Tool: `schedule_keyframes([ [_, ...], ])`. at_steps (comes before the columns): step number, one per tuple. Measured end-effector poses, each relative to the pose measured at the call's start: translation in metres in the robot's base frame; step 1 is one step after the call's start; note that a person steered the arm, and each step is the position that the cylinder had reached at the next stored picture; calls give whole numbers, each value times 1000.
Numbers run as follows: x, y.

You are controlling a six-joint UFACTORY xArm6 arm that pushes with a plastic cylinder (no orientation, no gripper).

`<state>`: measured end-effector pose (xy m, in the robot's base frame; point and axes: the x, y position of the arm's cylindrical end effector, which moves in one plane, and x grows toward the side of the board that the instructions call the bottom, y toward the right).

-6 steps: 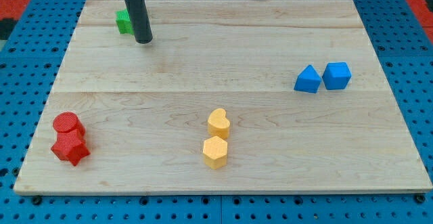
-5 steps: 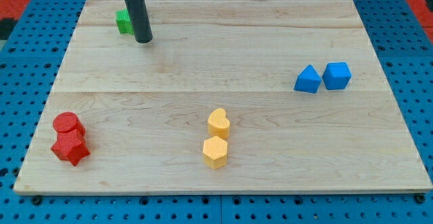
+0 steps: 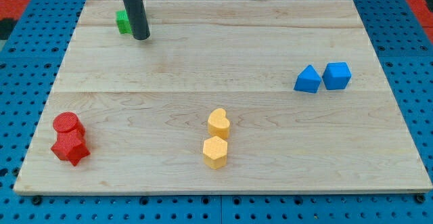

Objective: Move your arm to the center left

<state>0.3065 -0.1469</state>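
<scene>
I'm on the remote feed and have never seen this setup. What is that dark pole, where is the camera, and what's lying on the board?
The dark pole is the arm's pushing rod; it has no gripper and holds nothing. My tip rests on the wooden board near the view's top left, just right of the green block, which the rod partly hides. There is one camera, looking down at the board from its near edge. Two red blocks sit touching at the lower left, two yellow blocks near bottom centre, and two blue blocks at the right.
</scene>
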Motion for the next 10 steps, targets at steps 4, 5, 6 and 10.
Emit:
schedule_keyframes([
  [4, 51, -94],
  [5, 49, -117],
  [6, 48, -131],
  [10, 29, -136],
])
